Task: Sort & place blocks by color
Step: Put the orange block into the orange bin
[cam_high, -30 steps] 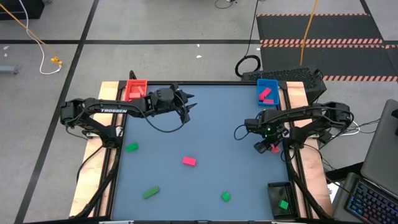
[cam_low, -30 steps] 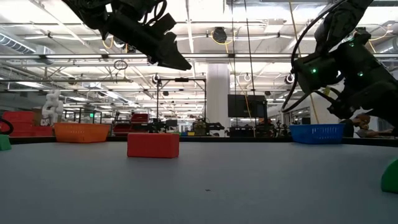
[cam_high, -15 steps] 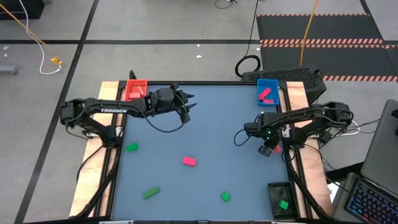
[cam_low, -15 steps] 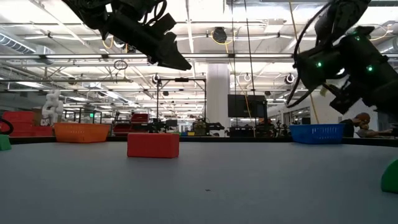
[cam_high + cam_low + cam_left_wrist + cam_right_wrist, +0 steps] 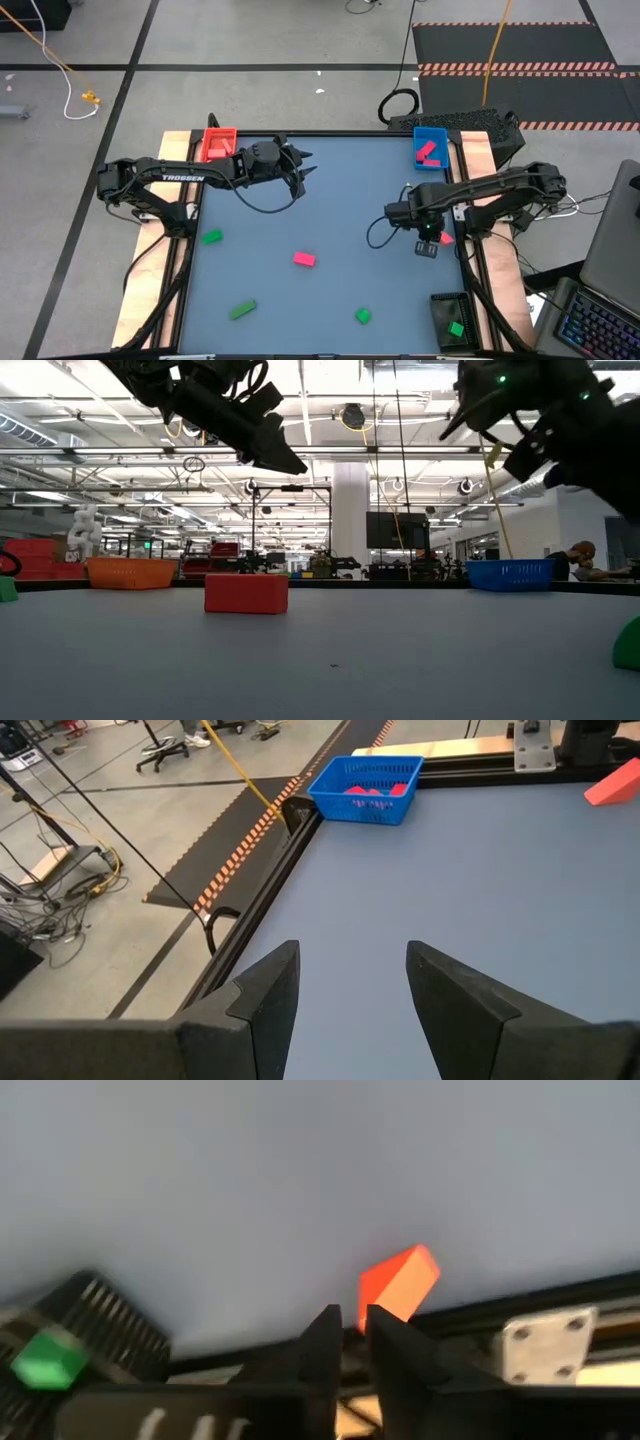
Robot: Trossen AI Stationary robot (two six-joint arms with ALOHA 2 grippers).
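Note:
A salmon-red block lies on the table by the right edge rail. My right gripper hangs above it and just to its left, pointing steeply down, shut, with nothing between its fingers. My left gripper stands open high over the far left of the table. A pink block, a green block, a green bar and another green block lie loose on the table.
A red tray sits at the far left corner. At the far right corner a blue tray holds pink-red blocks. A dark tray at the near right holds a green block. The pink block lies near the middle of the table.
My right gripper has risen from just above the table by the right edge and has turned about its own axis, its wrist swinging a little toward the table's middle. The salmon-red block has stayed where it was on the table.

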